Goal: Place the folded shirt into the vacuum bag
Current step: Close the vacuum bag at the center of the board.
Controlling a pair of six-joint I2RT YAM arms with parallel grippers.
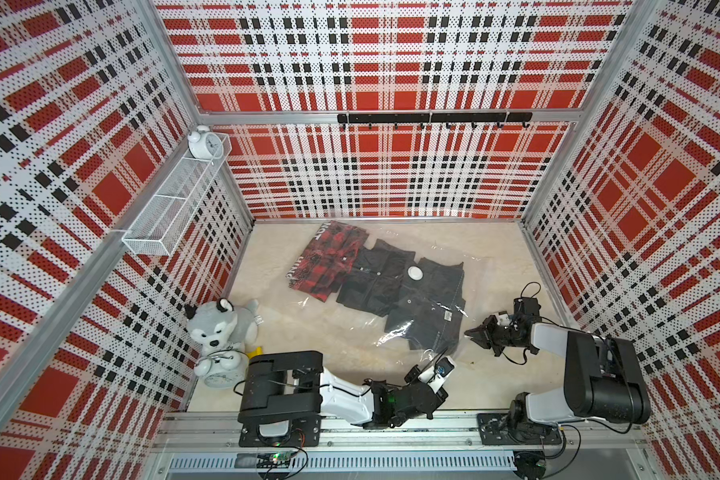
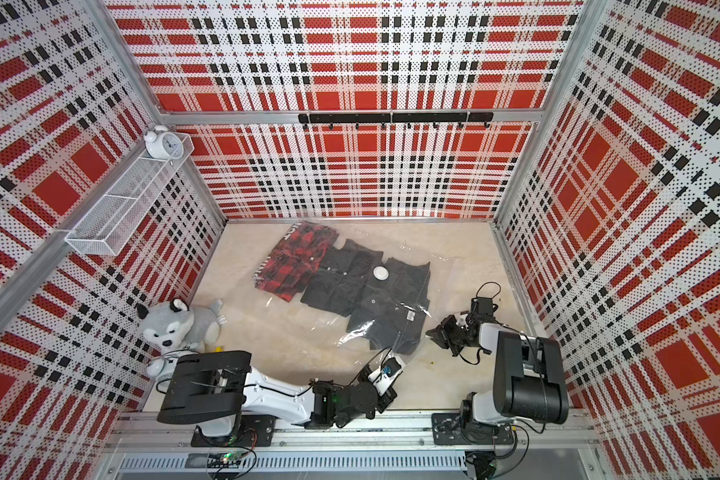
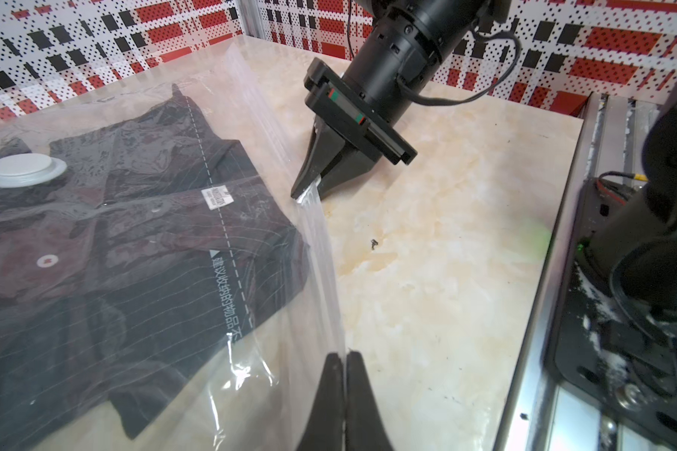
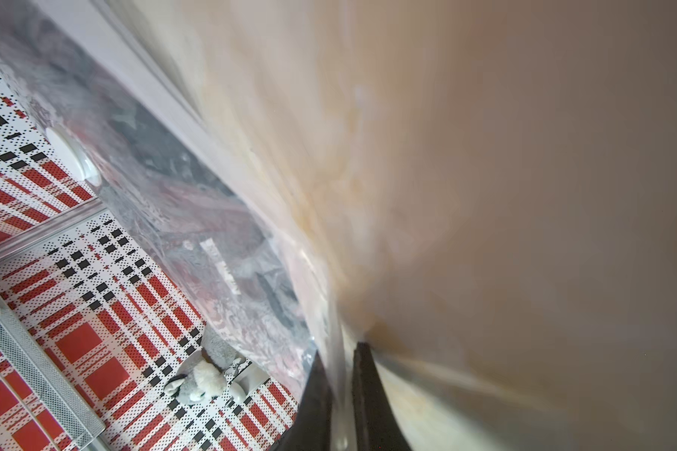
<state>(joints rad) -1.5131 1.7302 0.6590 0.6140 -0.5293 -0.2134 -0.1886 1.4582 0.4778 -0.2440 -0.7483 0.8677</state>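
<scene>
The clear crinkly plastic vacuum bag (image 3: 274,351) was pinched at its 5 o'clock edge by the tightly closed left fingers (image 3: 329,394) and right fingers (image 3: 311,164).

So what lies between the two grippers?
The clear edge of the vacuum bag, stretched from the left gripper to the right gripper, both shut on it; the left wrist view shows it.

The vacuum bag (image 4: 212,273) and tabletop (image 4: 524,195) are blurred in the right wrist view.
</scene>
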